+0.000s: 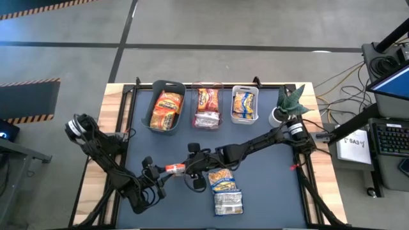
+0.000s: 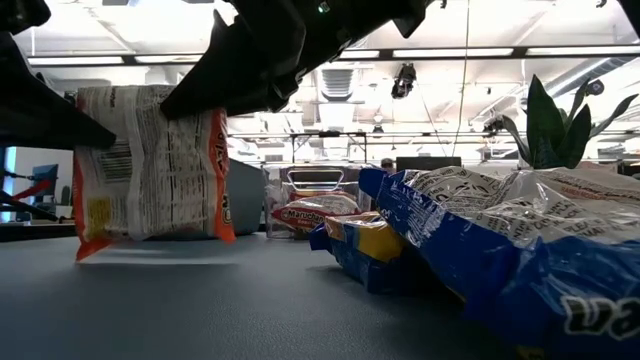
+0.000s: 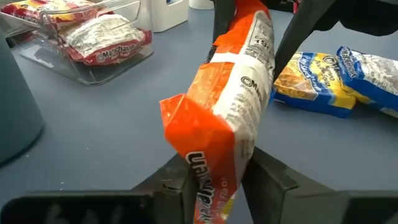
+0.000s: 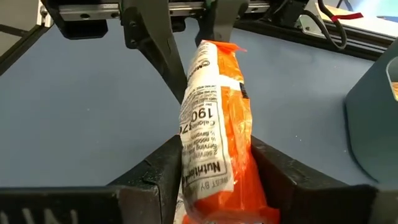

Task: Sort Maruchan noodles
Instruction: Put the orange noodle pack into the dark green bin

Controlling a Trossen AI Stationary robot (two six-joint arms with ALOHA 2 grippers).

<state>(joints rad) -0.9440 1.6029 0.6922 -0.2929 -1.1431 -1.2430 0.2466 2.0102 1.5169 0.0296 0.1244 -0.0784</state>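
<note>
An orange Maruchan noodle packet (image 1: 176, 168) hangs between my two grippers over the middle of the dark mat, standing on its long edge just above the surface (image 2: 150, 170). My left gripper (image 3: 217, 180) is shut on one short end and my right gripper (image 4: 214, 168) on the opposite end. Two yellow-and-blue packets (image 1: 223, 181) (image 1: 228, 203) lie flat on the mat to the right of the held one, toward the near edge. More packets rest in the three bins at the far edge. My left gripper pinches the orange packet's short end (image 3: 208, 165) between its two fingers, one on each flat face, coming nearly level from the table's left. The packet stands on edge, clear of the mat. My right gripper pinches the opposite short end (image 4: 211, 186) between its two fingers, one on each flat face, coming from the table's right and slanting slightly down. The packet runs away from the fingers toward the other gripper, clear of the mat.
At the far edge stand a teal bin (image 1: 167, 121) with orange packets, a clear bin (image 1: 208, 86) with red-and-white packets and a white bin (image 1: 245, 89) with a yellow packet. A potted plant (image 1: 291, 102) stands at the far right corner. Bare mat lies between bins and grippers.
</note>
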